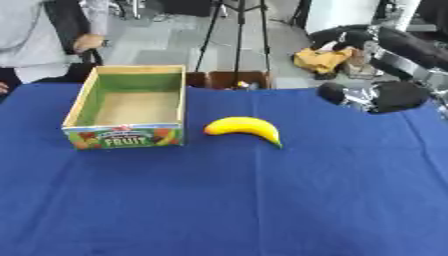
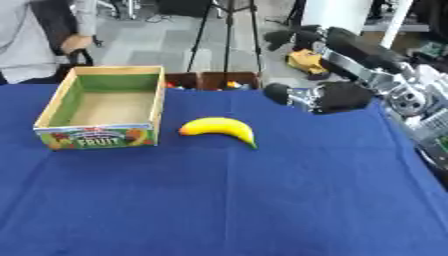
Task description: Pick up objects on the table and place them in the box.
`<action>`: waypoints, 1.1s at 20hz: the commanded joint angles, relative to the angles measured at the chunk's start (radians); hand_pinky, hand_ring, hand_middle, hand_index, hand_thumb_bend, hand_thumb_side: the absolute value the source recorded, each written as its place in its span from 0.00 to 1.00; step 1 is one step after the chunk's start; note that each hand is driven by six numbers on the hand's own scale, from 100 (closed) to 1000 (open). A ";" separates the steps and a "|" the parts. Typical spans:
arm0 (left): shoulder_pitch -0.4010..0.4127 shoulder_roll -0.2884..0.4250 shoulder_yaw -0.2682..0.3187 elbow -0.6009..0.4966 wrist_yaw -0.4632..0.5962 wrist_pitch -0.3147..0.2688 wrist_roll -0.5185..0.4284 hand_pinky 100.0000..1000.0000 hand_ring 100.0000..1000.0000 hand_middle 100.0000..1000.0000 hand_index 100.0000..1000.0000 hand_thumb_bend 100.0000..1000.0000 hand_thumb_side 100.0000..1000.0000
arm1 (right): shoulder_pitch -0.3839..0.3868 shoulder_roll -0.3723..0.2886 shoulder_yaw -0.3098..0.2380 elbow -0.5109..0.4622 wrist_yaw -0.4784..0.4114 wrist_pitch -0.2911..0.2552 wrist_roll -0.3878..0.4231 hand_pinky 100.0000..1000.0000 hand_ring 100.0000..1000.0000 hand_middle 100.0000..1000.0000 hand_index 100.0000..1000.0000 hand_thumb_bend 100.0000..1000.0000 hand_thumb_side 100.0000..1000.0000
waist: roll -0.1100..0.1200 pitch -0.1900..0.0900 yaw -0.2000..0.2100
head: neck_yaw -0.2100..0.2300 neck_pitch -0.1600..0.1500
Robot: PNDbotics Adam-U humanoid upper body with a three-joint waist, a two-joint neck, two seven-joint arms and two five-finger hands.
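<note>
A yellow banana lies on the blue tablecloth, just right of the box's front corner. The box is a cardboard crate with green inner walls and a FRUIT label on its front; only its bare floor shows inside. My right hand hovers over the table's far right part, up and to the right of the banana and apart from it. Its arm reaches in from the upper right. My left hand shows in neither view.
Two small brown boxes stand just behind the table's far edge, with tripod legs behind them. A person sits at the far left corner. A yellow cloth lies on the floor beyond.
</note>
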 commanded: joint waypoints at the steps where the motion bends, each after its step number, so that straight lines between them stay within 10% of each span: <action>1: -0.010 0.016 -0.003 -0.020 0.006 -0.001 -0.003 0.51 0.63 0.70 0.86 0.00 0.98 | -0.045 0.014 0.002 0.067 0.038 0.001 0.013 0.81 0.95 0.77 0.94 0.48 0.76 | 0.000 -0.015 0.003 | -0.011 -0.007; 6: -0.014 0.015 -0.006 -0.020 0.010 -0.002 -0.006 0.51 0.63 0.70 0.86 0.00 0.98 | -0.104 0.075 0.017 0.179 0.070 0.007 0.047 0.83 0.93 0.74 0.93 0.54 0.59 | -0.002 -0.009 0.010 | -0.021 -0.007; 22: -0.026 0.005 -0.015 -0.020 0.023 -0.002 -0.015 0.50 0.62 0.70 0.86 0.00 0.97 | -0.212 0.225 0.041 0.404 0.185 0.003 0.060 0.84 0.92 0.69 0.88 0.57 0.55 | -0.005 0.010 0.049 | -0.057 -0.025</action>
